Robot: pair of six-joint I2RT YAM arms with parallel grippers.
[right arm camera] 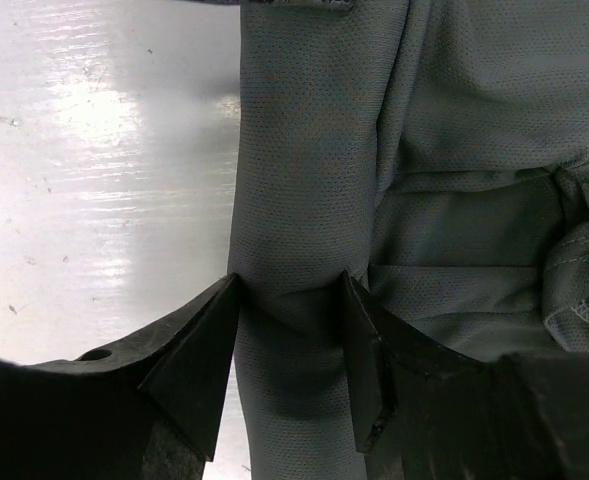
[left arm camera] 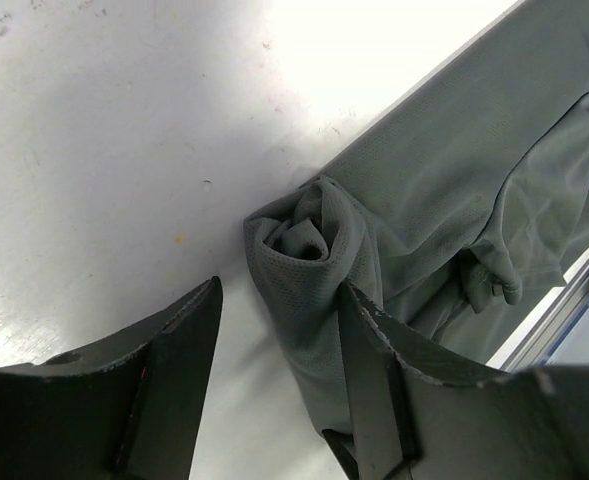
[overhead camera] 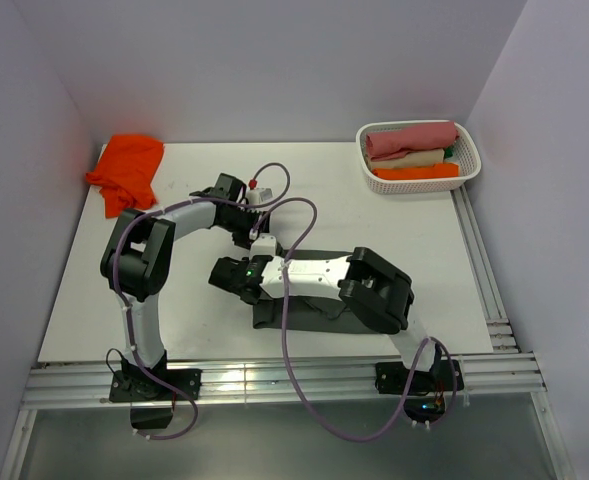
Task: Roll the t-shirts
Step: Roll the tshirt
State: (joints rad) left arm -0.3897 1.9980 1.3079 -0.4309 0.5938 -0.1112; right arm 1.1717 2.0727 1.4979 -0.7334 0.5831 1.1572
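The dark charcoal-grey t-shirt (overhead camera: 272, 316) lies mid-table, mostly under my right arm, with its left edge rolled into a tube. In the left wrist view the spiral end of that roll (left arm camera: 309, 240) sits between my left gripper's (left arm camera: 282, 300) jaws. They are open: the right finger (left arm camera: 374, 350) touches the cloth, the left finger stands apart. My right gripper (right arm camera: 289, 285) is partly open, with the rolled edge (right arm camera: 304, 180) between its fingers. In the top view the left gripper (overhead camera: 250, 236) is just behind the right gripper (overhead camera: 230, 276). The orange-red t-shirt (overhead camera: 126, 168) lies crumpled at the back left.
A white basket (overhead camera: 471, 172) at the back right holds rolled cloths in pink, cream and orange. Grey walls enclose the table on three sides. Metal rails run along the near edge (overhead camera: 274, 382) and the right edge (overhead camera: 482, 270).
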